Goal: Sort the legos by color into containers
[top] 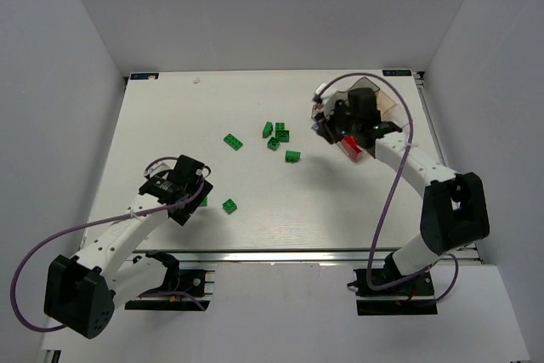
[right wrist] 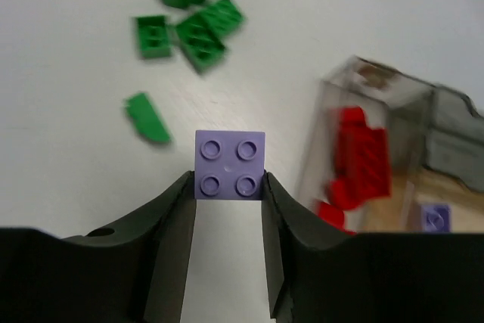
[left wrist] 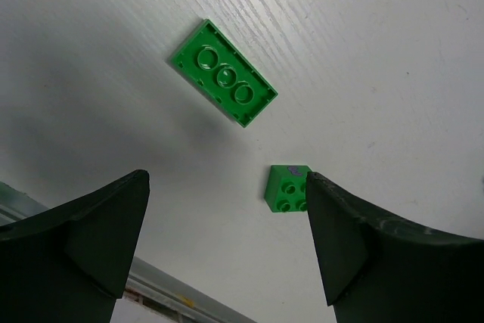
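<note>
– Dark fingers point(right wrist: 170, 232) of my right gripper point(right wrist: 228, 184) crowd the bottom of its wrist view. They are clenched on the pale purple brick point(right wrist: 230, 164) by two side faces, studs toward the lens, so it can't twist in transit.
– Where does it go?
– Into the tray point(right wrist: 378, 85), ahead and to the right of those jaws. Its nearest compartment holds red bricks point(right wrist: 361, 158). The one beside it seems to hold another purple piece point(right wrist: 433, 217), though blur leaves me unsure. I judge that's my target.
– And the left arm?
– My left gripper point(left wrist: 227, 191) hangs released above the table point(left wrist: 378, 51), jaws spread wide. A small green brick point(left wrist: 286, 189) sits just inside one finger, off-centre. A long green brick point(left wrist: 223, 73) lies hollow side up beyond the tips. I'd centre before closing. More greens point(right wrist: 198, 32) lie ahead-left of the right jaws.
</note>
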Controlling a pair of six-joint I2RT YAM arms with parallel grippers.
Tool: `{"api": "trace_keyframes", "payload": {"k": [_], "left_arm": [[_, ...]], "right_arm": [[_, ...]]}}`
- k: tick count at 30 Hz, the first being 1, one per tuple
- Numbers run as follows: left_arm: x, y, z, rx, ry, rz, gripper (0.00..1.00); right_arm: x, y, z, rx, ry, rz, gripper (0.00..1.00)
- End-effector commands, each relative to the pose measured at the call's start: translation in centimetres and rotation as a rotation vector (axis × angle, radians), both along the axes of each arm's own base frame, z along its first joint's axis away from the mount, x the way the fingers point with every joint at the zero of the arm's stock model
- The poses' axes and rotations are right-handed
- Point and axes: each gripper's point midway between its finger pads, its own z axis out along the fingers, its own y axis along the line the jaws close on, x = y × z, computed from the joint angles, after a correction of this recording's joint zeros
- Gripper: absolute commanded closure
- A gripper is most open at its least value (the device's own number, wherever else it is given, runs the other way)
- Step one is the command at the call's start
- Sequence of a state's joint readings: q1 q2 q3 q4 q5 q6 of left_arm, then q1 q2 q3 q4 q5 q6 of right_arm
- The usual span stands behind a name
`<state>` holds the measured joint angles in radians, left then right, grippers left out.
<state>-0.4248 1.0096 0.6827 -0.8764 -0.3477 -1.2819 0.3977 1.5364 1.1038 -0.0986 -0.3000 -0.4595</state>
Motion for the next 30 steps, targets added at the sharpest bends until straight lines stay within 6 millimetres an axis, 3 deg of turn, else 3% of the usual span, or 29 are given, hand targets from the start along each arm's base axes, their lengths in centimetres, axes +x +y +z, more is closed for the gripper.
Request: {"api": "trace_keyframes", "payload": {"k": [1,2,4,5,10,11,12,13,14,15,16,17,22,25,26,30], "left_arm": [[1.5,-0.5,0.9,-0.006,-0.046,-0.009,0.06],[1.6,-0.6,0.9,-0.004,-0.041,-0.017,0.06],[1.7,-0.7,0.8,-0.004,-0.036,-0.023,0.06],[1.8,-0.8,0.7,-0.002,-0.033,-0.028,0.06],[1.6,-0.7,0.4,0.0,-0.024,-0.028,0.06],[1.6,-0.7,0.5,0.002,-0.027,-0.027,0.05],[1.6,-0.6,0.5,0.003,-0.027,-0.026,0.05],[1.6,-0.6,0.6,0.004,-0.029,-0.026,0.05],[1.6,-0.6,0.6,0.003,-0.029,-0.026,0.05],[1.6,-0.6,0.6,0.003,-0.031,-0.026,0.05],[1.6,-0.6,0.6,0.005,-0.029,-0.027,0.05],[1.6,-0.6,0.6,0.003,-0.029,-0.028,0.04],[1.4,-0.7,0.4,0.003,-0.018,-0.032,0.04],[1.4,-0.5,0.4,0.011,-0.016,-0.029,0.04],[1.5,-0.5,0.4,0.011,-0.016,-0.029,0.04],[1.5,-0.4,0.1,0.015,0.008,0.008,0.02]], "right_arm": [[4.0,-6.3,-0.8,-0.019,0.093,-0.314,1.0],[5.5,-9.9,-0.8,-0.005,0.117,-0.42,1.0],[7.5,-11.4,-0.4,0.023,0.165,-0.478,1.0],[8.5,-14.0,-0.2,0.033,0.17,-0.539,1.0],[12.4,-17.7,0.7,0.021,0.134,-0.592,1.0],[12.9,-17.8,0.9,0.014,0.125,-0.585,1.0],[13.3,-18.0,-0.7,-0.003,0.16,-0.583,1.0],[14.2,-18.0,-0.1,-0.003,0.144,-0.583,1.0],[14.6,-19.5,-0.5,-0.001,0.153,-0.61,1.0],[14.9,-19.7,-2.1,-0.008,0.188,-0.609,1.0],[15.2,-20.1,-2.3,-0.007,0.192,-0.613,1.0],[15.7,-20.3,-2.0,-0.006,0.181,-0.613,1.0],[16.3,-20.4,-4.5,-0.023,0.237,-0.601,0.95],[16.1,-20.3,-5.3,-0.031,0.252,-0.591,0.84],[15.9,-20.4,-5.4,-0.032,0.254,-0.59,0.7],[15.6,-20.1,-4.9,-0.025,0.245,-0.568,0.43]]}}
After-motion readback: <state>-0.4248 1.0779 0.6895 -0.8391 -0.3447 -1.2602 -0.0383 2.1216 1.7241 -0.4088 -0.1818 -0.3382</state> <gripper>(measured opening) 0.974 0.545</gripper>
